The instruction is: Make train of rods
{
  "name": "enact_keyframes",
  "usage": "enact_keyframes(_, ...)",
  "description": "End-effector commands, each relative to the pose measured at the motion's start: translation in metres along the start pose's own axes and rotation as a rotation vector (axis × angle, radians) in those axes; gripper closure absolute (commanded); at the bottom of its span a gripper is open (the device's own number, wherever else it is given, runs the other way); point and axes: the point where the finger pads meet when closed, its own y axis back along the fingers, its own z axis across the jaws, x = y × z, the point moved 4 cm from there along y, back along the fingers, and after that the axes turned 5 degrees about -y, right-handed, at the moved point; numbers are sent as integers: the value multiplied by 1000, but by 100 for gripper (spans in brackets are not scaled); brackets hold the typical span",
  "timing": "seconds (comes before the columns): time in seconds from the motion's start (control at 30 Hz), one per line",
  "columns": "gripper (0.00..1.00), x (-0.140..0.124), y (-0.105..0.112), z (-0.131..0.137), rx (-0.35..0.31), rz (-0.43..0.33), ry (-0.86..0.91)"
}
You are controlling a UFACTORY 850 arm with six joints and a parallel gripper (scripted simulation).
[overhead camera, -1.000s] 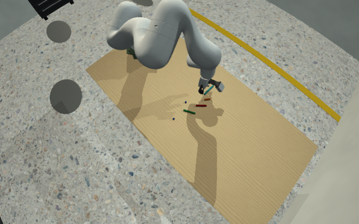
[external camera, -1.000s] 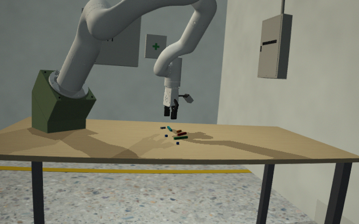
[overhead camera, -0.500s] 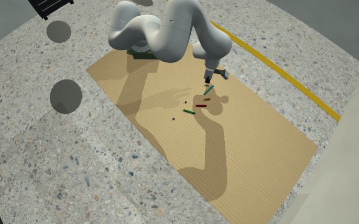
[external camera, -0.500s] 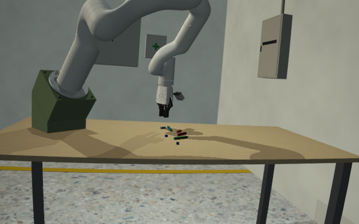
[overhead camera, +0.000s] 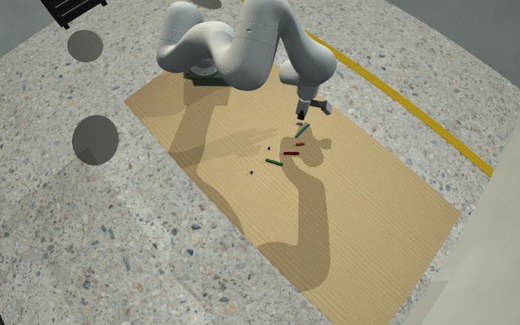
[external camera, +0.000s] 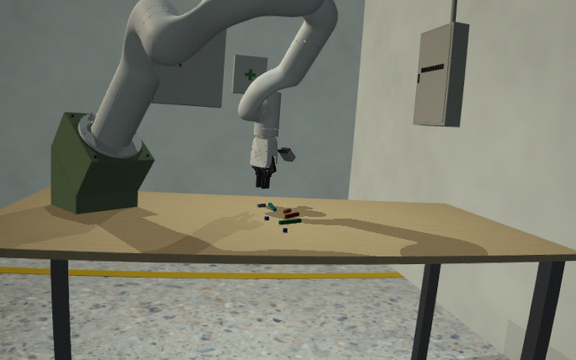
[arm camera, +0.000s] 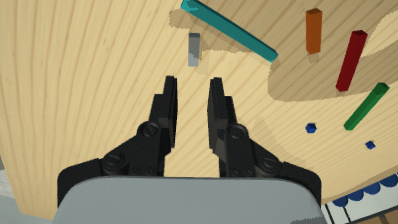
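Observation:
My gripper (arm camera: 193, 92) hangs above the table, its fingers narrowed to a small gap with nothing between them; it also shows in the top and exterior views (overhead camera: 300, 116) (external camera: 262, 184). Just ahead of the fingertips lies the short grey rod (arm camera: 194, 49) (overhead camera: 299, 123). Beside it the long turquoise rod (arm camera: 229, 30) (overhead camera: 302, 130) lies at a slant. Further right lie the orange rod (arm camera: 313, 31) (overhead camera: 300, 143), the red rod (arm camera: 351, 60) (overhead camera: 291, 153) and the green rod (arm camera: 366, 106) (overhead camera: 273, 162). All rods lie flat and apart from each other.
Two small blue rods (arm camera: 311, 128) (arm camera: 369, 145) lie near the green rod, also seen from above (overhead camera: 269, 148) (overhead camera: 251, 172). The arm's green base (external camera: 95, 163) stands at the table's far left. The table edge is some way behind the grey rod.

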Motion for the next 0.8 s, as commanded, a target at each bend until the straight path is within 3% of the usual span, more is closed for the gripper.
enact_keyframes(0.0,76,1,0,0,0,1,0)
enact_keyframes(0.77,76,1,-2,0,0,1,0)
